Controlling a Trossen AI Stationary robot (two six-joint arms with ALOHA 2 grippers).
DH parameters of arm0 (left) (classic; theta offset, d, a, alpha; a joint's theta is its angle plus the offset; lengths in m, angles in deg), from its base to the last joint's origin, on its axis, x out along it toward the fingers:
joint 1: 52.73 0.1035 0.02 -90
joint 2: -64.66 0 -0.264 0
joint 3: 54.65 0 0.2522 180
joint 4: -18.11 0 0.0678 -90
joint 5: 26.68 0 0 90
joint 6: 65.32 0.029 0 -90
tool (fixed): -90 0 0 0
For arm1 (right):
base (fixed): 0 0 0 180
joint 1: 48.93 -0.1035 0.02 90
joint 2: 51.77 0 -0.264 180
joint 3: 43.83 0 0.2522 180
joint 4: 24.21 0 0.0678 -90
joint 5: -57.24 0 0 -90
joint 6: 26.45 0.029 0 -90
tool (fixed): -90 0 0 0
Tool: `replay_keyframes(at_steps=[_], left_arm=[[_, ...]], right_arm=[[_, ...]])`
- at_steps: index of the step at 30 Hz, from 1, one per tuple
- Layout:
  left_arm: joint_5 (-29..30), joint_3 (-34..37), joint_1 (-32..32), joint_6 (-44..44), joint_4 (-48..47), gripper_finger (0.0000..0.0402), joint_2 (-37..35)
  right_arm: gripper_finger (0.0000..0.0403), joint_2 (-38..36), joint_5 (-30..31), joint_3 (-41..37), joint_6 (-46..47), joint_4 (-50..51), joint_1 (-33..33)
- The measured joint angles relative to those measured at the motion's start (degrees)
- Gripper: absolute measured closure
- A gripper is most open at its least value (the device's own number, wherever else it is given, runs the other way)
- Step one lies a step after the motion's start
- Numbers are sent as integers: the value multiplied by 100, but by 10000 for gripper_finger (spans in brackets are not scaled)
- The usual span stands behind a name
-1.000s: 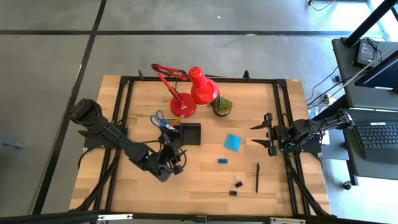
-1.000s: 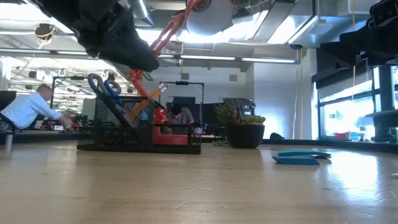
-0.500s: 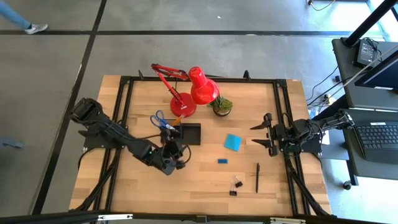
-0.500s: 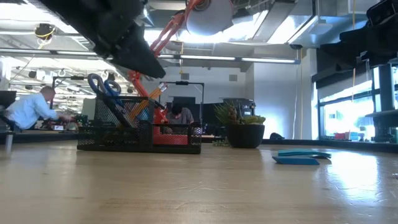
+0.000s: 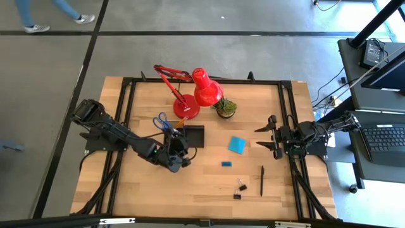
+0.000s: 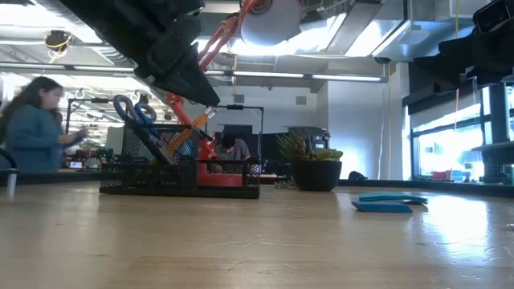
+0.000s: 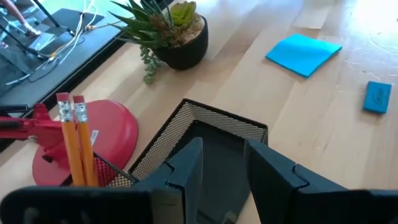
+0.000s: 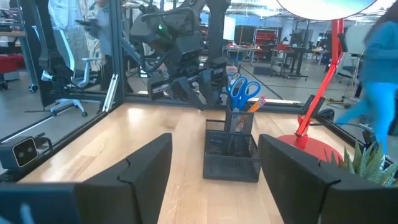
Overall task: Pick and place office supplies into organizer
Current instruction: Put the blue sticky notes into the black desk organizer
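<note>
While above the organizer edge, left hand open

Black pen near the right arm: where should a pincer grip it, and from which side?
Grip the black pen at mid-barrel, coming straight down from above. It lies flat on the table, so the fingers should straddle its thin width. The binder clips lie apart from it, so both sides look free.

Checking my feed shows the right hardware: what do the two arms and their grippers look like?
Both arms are dark, near-black, jointed, with cabling along the links. The left gripper has two flat, angular matte-black fingers. The right gripper has the same broad, blocky black fingers. From above, the left gripper and right gripper look alike, both unmarked.
</note>
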Motion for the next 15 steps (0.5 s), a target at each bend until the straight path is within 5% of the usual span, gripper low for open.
replay_keyframes(at_steps=[15], left_arm=[[-585, 0, -208, 699, 204, 288, 0]], right_arm=[[161, 822, 0, 519, 2307, 625, 0]])
